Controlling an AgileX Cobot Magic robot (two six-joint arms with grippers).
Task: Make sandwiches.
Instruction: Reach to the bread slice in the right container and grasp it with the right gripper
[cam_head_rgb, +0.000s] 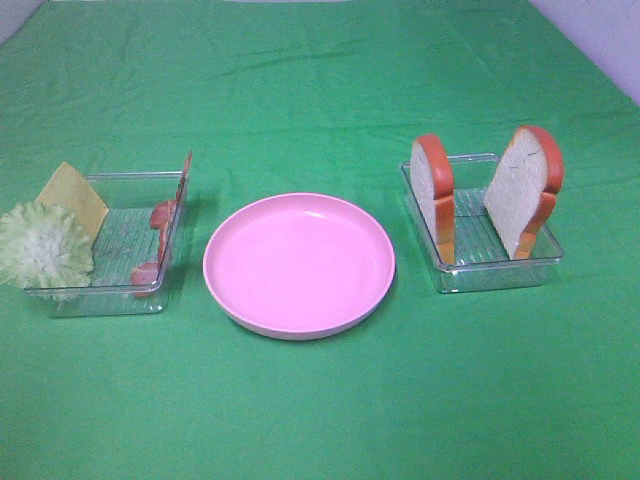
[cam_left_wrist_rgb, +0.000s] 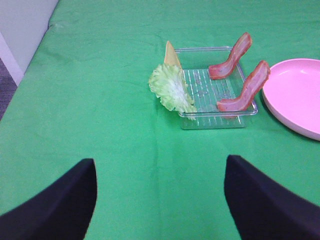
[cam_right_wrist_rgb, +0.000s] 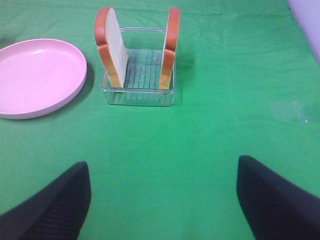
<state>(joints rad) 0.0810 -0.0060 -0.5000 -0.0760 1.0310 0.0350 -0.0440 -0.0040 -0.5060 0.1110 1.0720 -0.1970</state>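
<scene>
The sandwich parts stand apart in two clear trays. Two bread slices (cam_head_rgb: 433, 190) (cam_head_rgb: 522, 190) with orange-red crust stand upright in the right tray (cam_head_rgb: 500, 272); they also show in the right wrist view (cam_right_wrist_rgb: 111, 47) (cam_right_wrist_rgb: 170, 47). The left tray (cam_head_rgb: 100, 300) holds pale green lettuce (cam_head_rgb: 42, 245), a yellow cheese square (cam_head_rgb: 72, 195) and two bacon strips (cam_head_rgb: 160, 215). The left wrist view shows the lettuce (cam_left_wrist_rgb: 171, 89), cheese (cam_left_wrist_rgb: 171, 54) and bacon (cam_left_wrist_rgb: 230, 57) (cam_left_wrist_rgb: 247, 87). My left gripper (cam_left_wrist_rgb: 159, 159) and right gripper (cam_right_wrist_rgb: 162, 161) are open, empty, well short of the trays. Neither shows in the high view.
A round pink plate (cam_head_rgb: 300, 262) sits between the two trays, with nothing on it; it also shows in the left wrist view (cam_left_wrist_rgb: 295, 95) and the right wrist view (cam_right_wrist_rgb: 37, 75). A green cloth (cam_head_rgb: 320, 420) covers the table.
</scene>
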